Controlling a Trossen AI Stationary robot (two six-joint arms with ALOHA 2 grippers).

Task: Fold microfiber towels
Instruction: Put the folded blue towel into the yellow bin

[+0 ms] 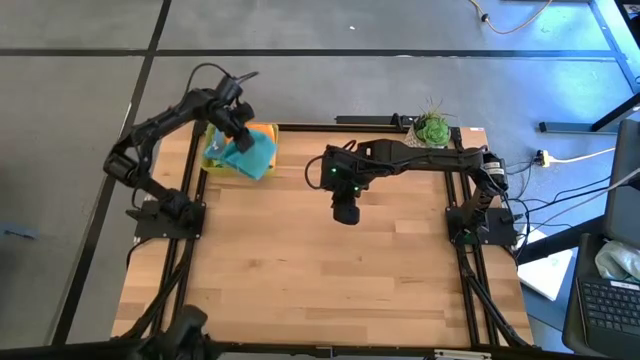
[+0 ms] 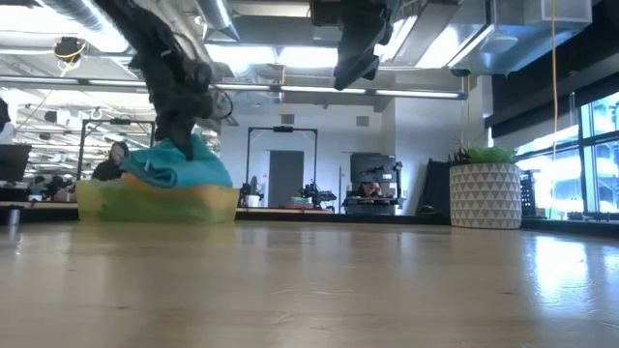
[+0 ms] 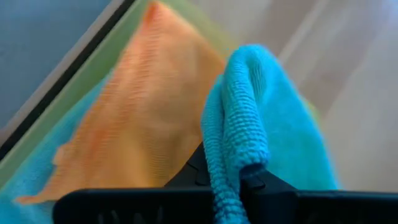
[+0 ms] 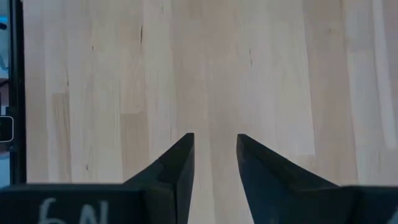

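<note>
At the table's far left stands a yellow-green tray [image 1: 212, 162] holding a pile of microfiber towels. A teal towel [image 1: 252, 157] lies on top, an orange towel [image 3: 146, 118] under it, and a light blue one [image 3: 25, 183] shows at the edge. My left gripper [image 1: 240, 132] stands over the pile, shut on the teal towel. My right gripper [image 4: 214, 158] hangs open high over the bare middle of the table, with nothing between its fingers. My left gripper pinches a bunched fold of the teal towel [image 3: 239, 158] between its two fingers, several layers thick. The fingers slant down onto it from above. The rest of the towel spreads over the pile in the tray [image 2: 179, 166] and reaches past the tray's near rim.
A potted green plant [image 1: 432, 128] in a white patterned pot [image 2: 486, 195] stands at the far right edge. The wooden tabletop [image 1: 330, 270] stretches from the tray to the near edge.
</note>
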